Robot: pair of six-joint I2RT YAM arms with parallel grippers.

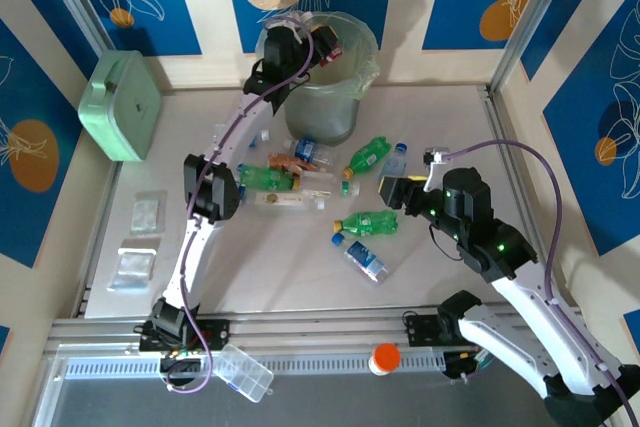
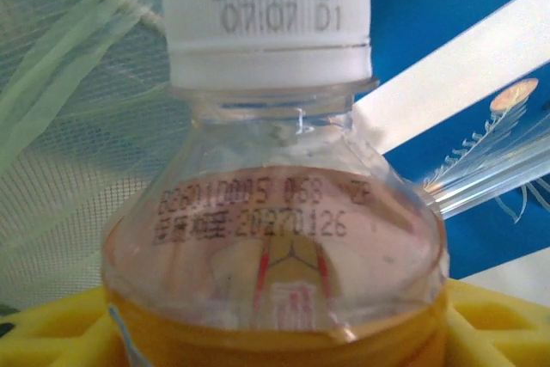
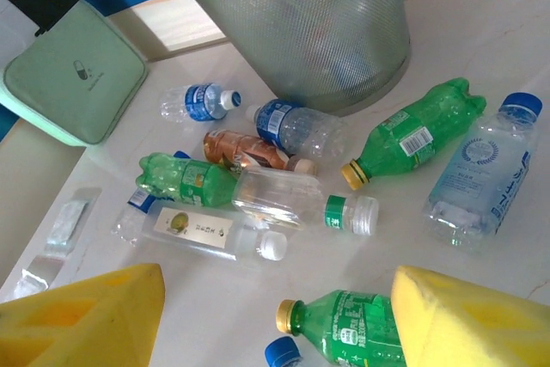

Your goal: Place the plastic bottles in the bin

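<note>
The left tool [image 1: 298, 45] hangs over the rim of the large translucent grey-green round bin [image 1: 340, 112] at the far side of the counter [image 1: 450, 127]. The right tool [image 1: 392, 190] sits high, right of the small green and clear plastic bottles [image 1: 368, 222] scattered near the bin.

From the left wrist, the tool [image 2: 275, 337] has a clear white-capped bottle with an orange label [image 2: 275, 212] upright between its yellow pads [image 2: 51, 324]. I cannot tell whether it is pinched or loose. It is best released only once fully inside the rim, with the tool then lifted straight out, clear of the liner.

From the right wrist, the tool [image 3: 275, 324] is wide and empty over a green yellow-capped bottle [image 3: 344, 328], which looks the easiest next pick if grasped across its body.
</note>
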